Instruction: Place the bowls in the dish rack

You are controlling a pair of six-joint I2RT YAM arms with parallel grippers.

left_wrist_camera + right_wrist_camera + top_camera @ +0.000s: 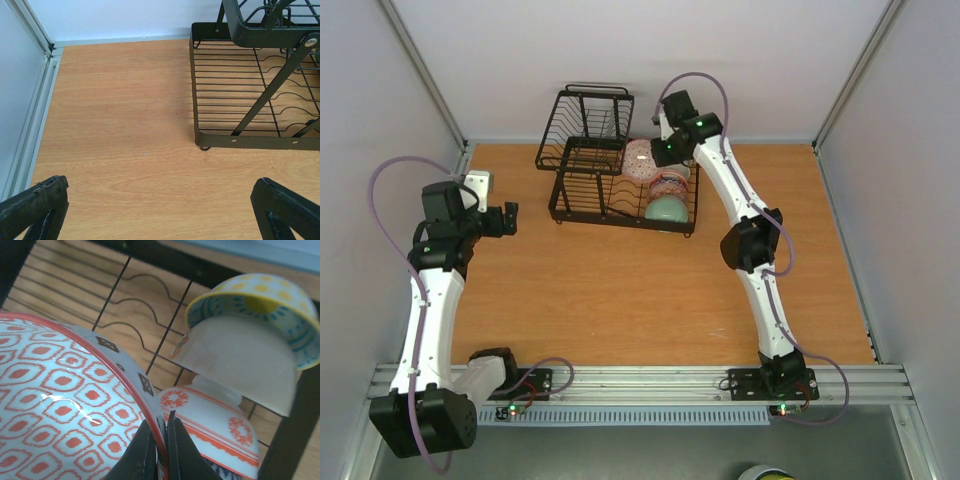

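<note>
Wood-grain tabletop (620, 300) across the whole cell, and at the far middle sits the black wire dish rack (582, 200), its raised upper basket on the left, its low slotted base running out to the right. The left half of that base is bare wire in the left wrist view, while the bowls are bunched in the right half. Nearest the arms is the plain mint green bowl (665, 208). Just behind it comes the red-and-white patterned bowl (215, 425), and the cream bowl (250, 355) with its teal-and-yellow inside is tipped on its side, leaning against that one. Then, at the far end of the row, the pink-red patterned bowl (60, 405) stands on edge above the rack wires; whether it rests on them I can't tell. The right tool (161, 420) has it, fingers (145, 455) pinched narrow on the rim, one inside and one outside. Over on the left, well apart from the rack, the left tool (160, 215) hangs above bare tabletop, jaws spread wide and holding nothing, pointed toward the rack's near left corner.
</note>
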